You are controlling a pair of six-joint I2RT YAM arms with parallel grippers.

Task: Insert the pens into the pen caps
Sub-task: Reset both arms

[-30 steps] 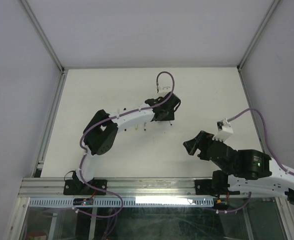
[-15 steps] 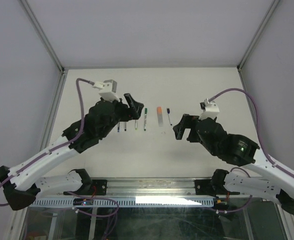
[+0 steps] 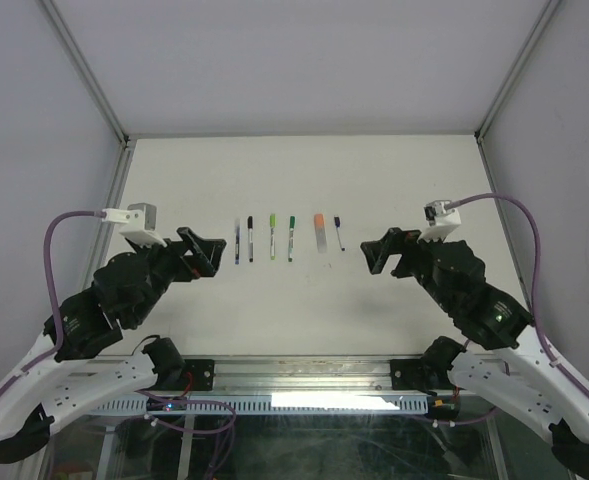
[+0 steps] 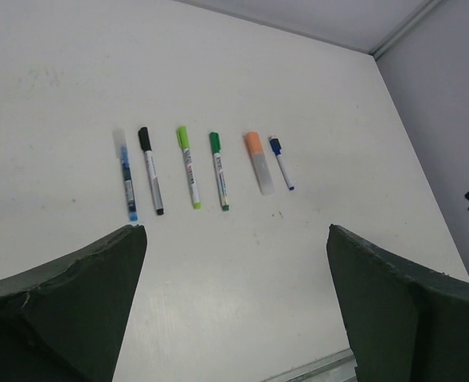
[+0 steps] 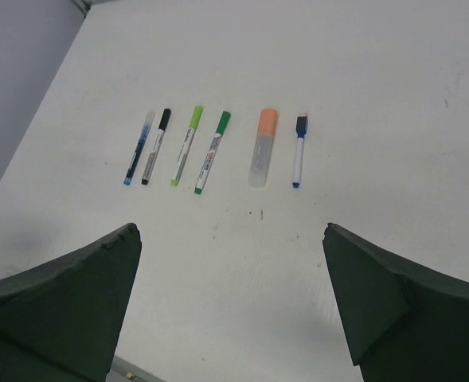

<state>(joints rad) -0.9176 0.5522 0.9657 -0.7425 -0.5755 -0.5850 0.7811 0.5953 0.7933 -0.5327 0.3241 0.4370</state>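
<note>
White-shelled arms, black joints — purple cables, dark green fingers.

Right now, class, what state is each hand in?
Left hand: open, holding nothing.
Right hand: open, holding nothing.

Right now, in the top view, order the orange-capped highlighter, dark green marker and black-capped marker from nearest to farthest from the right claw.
1. Orange-capped highlighter, row's right part.
2. Dark green marker, mid-row.
3. Black-capped marker, row's left part.
</note>
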